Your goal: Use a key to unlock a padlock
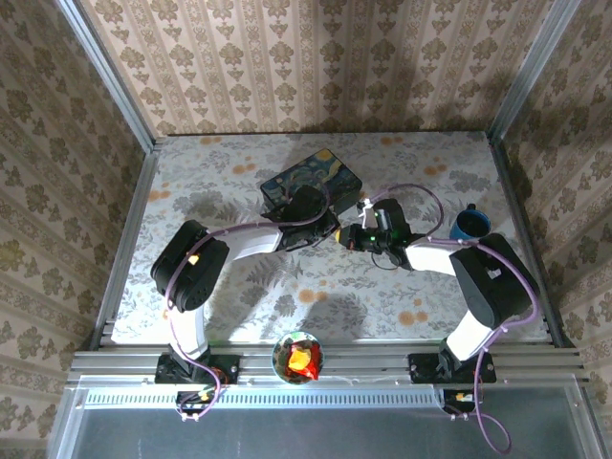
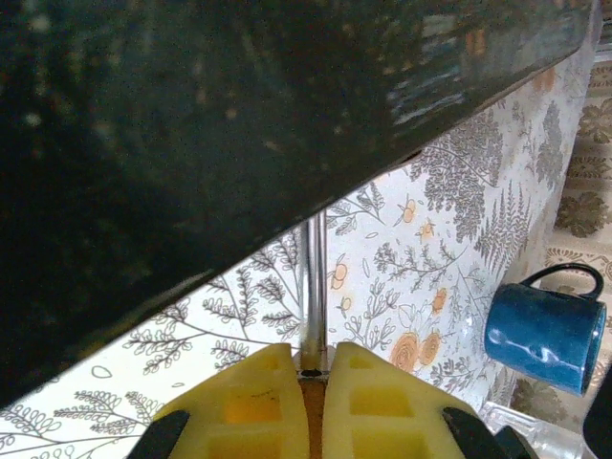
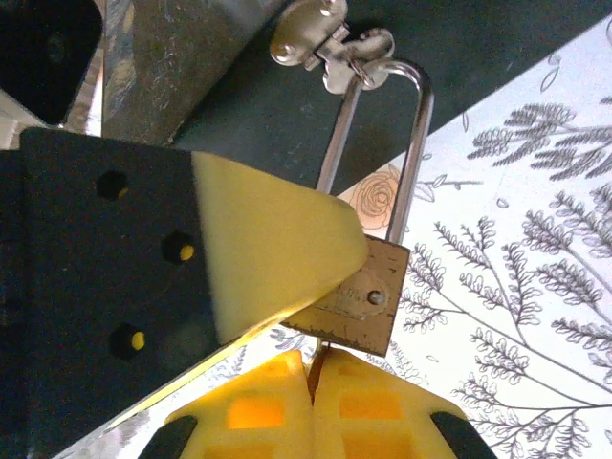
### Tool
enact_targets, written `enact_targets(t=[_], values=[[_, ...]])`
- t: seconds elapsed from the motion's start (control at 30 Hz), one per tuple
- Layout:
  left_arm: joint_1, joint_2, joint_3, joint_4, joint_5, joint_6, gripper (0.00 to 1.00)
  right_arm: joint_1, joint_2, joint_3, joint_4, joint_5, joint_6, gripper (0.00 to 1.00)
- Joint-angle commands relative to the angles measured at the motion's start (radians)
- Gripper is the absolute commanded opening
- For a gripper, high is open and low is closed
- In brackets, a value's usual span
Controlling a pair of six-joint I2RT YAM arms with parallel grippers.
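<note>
Right wrist view, padlock long axis vertical, shackle end uppermost

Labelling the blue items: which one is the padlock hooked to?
The starry-painted box: the padlock hangs from its clasp. The blue mug stands apart.

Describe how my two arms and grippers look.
Both match: the left arm and right arm have white links, black joint housings and looping purple cables. The left gripper and right gripper have yellow fingers with square recesses, black mounts.
</note>
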Motion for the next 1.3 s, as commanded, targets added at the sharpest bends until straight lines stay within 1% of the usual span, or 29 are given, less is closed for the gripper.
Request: enact_targets(t=[0.0,0.07,0.2,0.23,0.27,0.33,0.37,0.4,0.57,0.63,0.77,0.8,0.87,0.9,0.97,1.0,1.07,1.1,1.2,1.27], values=[[-0.043,-0.028,-0.036,-0.034,0.142,-0.020,0.08,-0.064,0.044,-0.013,0.193,-0.003,0.143,0.00],[-0.043,-0.032,-0.044,-0.027,0.141,-0.025,0.18,-0.081,0.064,-0.034,0.258,-0.022,0.196,0.00],[-0.044,-0.046,-0.060,0.004,0.138,-0.034,0.53,-0.102,0.110,-0.075,0.395,-0.051,0.294,0.00],[-0.044,-0.049,-0.063,0.009,0.138,-0.033,0.64,-0.102,0.117,-0.076,0.400,-0.049,0.298,0.00],[-0.042,-0.052,-0.065,0.012,0.138,-0.032,0.72,-0.103,0.121,-0.074,0.399,-0.046,0.295,0.00],[-0.042,-0.064,-0.066,0.010,0.134,-0.019,0.92,-0.103,0.132,-0.075,0.402,-0.035,0.293,0.00],[-0.042,-0.071,-0.066,0.005,0.130,-0.013,0.98,-0.102,0.136,-0.075,0.408,-0.030,0.294,0.00],[-0.042,-0.080,-0.068,-0.003,0.124,-0.004,1.00,-0.104,0.141,-0.075,0.415,-0.023,0.298,0.00],[-0.038,-0.146,-0.094,-0.009,0.119,0.017,1.00,-0.103,0.176,-0.050,0.436,0.009,0.317,0.00],[-0.035,-0.188,-0.104,-0.014,0.113,0.045,1.00,-0.102,0.194,-0.038,0.435,0.023,0.321,0.00],[-0.030,-0.292,-0.099,-0.094,0.033,0.141,1.00,-0.103,0.227,-0.041,0.503,0.050,0.355,0.00],[-0.031,-0.319,-0.088,-0.127,0.001,0.186,1.00,-0.102,0.238,-0.042,0.526,0.057,0.368,0.00],[-0.040,-0.350,-0.039,-0.221,-0.103,0.305,1.00,-0.098,0.252,-0.044,0.570,0.075,0.396,0.00],[-0.043,-0.357,-0.009,-0.287,-0.176,0.370,1.00,-0.094,0.260,-0.044,0.589,0.086,0.410,0.00],[-0.044,-0.346,0.032,-0.360,-0.343,0.501,1.00,-0.085,0.269,-0.043,0.615,0.112,0.431,0.00],[-0.040,-0.328,0.055,-0.407,-0.423,0.550,1.00,-0.079,0.272,-0.043,0.623,0.129,0.439,0.00],[-0.028,-0.276,0.091,-0.427,-0.576,0.663,1.00,-0.066,0.279,-0.041,0.638,0.160,0.452,0.00],[-0.021,-0.242,0.120,-0.452,-0.646,0.694,1.00,-0.061,0.284,-0.038,0.647,0.172,0.460,0.00],[-0.002,-0.116,0.196,-0.445,-0.749,0.813,1.00,-0.052,0.299,-0.034,0.673,0.202,0.483,0.00],[0.017,-0.031,0.249,-0.475,-0.761,0.837,1.00,-0.049,0.307,-0.034,0.683,0.217,0.489,0.00]])
